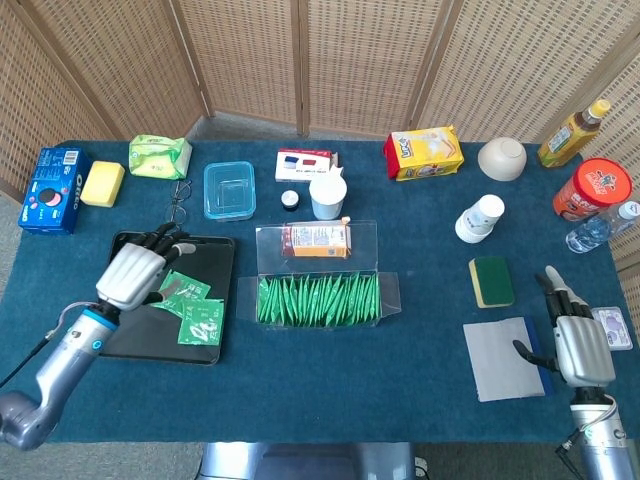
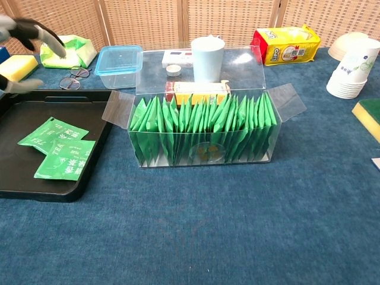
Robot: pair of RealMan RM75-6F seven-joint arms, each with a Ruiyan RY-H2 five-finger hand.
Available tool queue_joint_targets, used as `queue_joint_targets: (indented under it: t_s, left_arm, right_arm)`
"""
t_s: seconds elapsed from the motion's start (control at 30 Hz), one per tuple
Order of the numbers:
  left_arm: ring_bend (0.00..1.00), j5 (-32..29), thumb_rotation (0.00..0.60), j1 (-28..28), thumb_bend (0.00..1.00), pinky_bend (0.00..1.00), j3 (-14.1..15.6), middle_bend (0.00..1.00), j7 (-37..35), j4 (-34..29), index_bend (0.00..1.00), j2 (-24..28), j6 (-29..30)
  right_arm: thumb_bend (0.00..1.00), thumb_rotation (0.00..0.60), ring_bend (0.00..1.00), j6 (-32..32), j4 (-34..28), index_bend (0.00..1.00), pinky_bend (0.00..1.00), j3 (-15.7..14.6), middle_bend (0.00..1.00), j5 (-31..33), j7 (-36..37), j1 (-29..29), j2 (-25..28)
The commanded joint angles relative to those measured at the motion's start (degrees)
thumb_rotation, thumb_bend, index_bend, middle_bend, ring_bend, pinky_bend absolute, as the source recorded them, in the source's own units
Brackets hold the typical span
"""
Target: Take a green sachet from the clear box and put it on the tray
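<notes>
The clear box (image 1: 318, 298) (image 2: 202, 127) stands mid-table with its flaps open and a row of several green sachets upright inside. Two green sachets lie flat on the black tray (image 1: 128, 340) (image 2: 18, 181): one (image 1: 184, 288) (image 2: 52, 131) further back, the other (image 1: 202, 320) (image 2: 66, 160) overlapping its front corner. My left hand (image 1: 132, 272) (image 2: 25, 39) hovers over the tray's back left part with fingers spread and nothing in it. My right hand (image 1: 575, 338) hovers open at the table's right front, far from the box.
Behind the box are an orange carton (image 1: 316, 239), a pale cup (image 1: 327, 195), and an empty blue container (image 1: 229, 189). Glasses (image 2: 75, 77) lie by the tray's back edge. A grey cloth (image 1: 503, 358) and green sponge (image 1: 491, 281) lie near my right hand.
</notes>
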Motion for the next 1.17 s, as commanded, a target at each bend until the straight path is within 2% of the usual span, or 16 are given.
queue_joint_targets:
  t_s: [0.03,0.27,0.33,0.47,0.63,0.8,1.17]
  left_arm:
    - [0.08,0.3,0.6,3.5,0.34,0.21,0.2,0.17,-0.8,-3.8,0.25,3.2,4.3]
    - [0.08,0.1,0.6,11.5,0.34,0.21,2.2,0.17,-2.3,-8.7,0.25,8.1,12.7]
    - [0.08,-0.8,0.6,16.4,0.34,0.21,3.9,0.17,-3.1,-10.0,0.25,10.0,17.1]
    - [0.08,-0.9,0.6,22.0,0.34,0.21,6.2,0.17,-3.8,-10.0,0.25,11.4,21.2]
    - [0.08,-2.1,0.6,27.4,0.34,0.21,7.3,0.17,-7.0,-8.8,0.26,11.8,24.4]
    - [0.08,-1.0,0.6,29.3,0.34,0.21,6.9,0.17,-8.7,-7.9,0.27,11.3,25.9]
    - [0.08,1.0,0.6,30.3,0.34,0.21,5.2,0.17,-6.7,-8.9,0.27,11.1,25.8]
  right_arm:
    - [0.2,0.6,0.11,-0.2,0.1,0.0,0.2,0.0,0.02,-0.2,0.1,0.2,0.1]
    - [0.2,0.6,0.1,-1.1,0.3,0.0,0.2,0.2,0.02,-0.7,0.0,1.2,0.4]
    - [0.2,0.6,0.1,-1.8,0.2,0.0,0.2,0.2,0.02,-1.1,-0.8,1.9,0.7]
    - [0.2,0.6,0.1,-2.4,-0.9,0.0,0.2,0.4,0.03,-1.4,-2.4,2.8,1.2]
    - [0.2,0.6,0.1,-2.6,-2.2,0.0,0.2,0.5,0.02,-1.9,-5.6,3.6,1.6]
    - [0.2,0.6,0.1,-2.5,-3.4,0.0,0.2,0.6,0.03,-2.7,-6.1,4.2,1.5]
    - [0.2,0.6,0.1,-2.5,-2.8,0.0,0.2,-0.1,0.03,-2.6,-5.3,4.3,1.4]
